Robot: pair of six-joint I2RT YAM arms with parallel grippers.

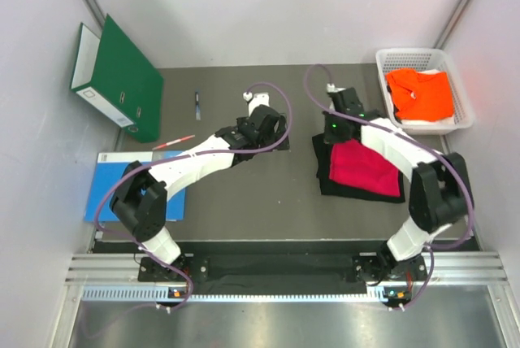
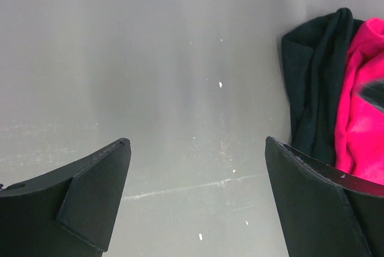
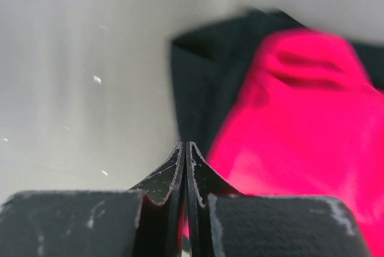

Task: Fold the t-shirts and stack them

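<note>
A crimson red t-shirt (image 1: 361, 167) lies folded on a black t-shirt (image 1: 325, 173) at the table's right middle. An orange t-shirt (image 1: 421, 92) lies in a white basket (image 1: 422, 54) at the back right. My right gripper (image 3: 186, 144) is shut, tips together, just above the black t-shirt's (image 3: 204, 77) left edge, with the red t-shirt (image 3: 300, 125) to its right. That view is blurred. My left gripper (image 2: 197, 142) hangs wide open over bare table at mid-back. The black t-shirt (image 2: 312, 89) and red t-shirt (image 2: 360, 107) lie to its right.
A green binder (image 1: 118, 80) leans at the back left. A flat blue sheet (image 1: 110, 177) lies at the left edge under the left arm. A dark pen (image 1: 197, 106) and a red pen (image 1: 173, 143) lie on the table's left half.
</note>
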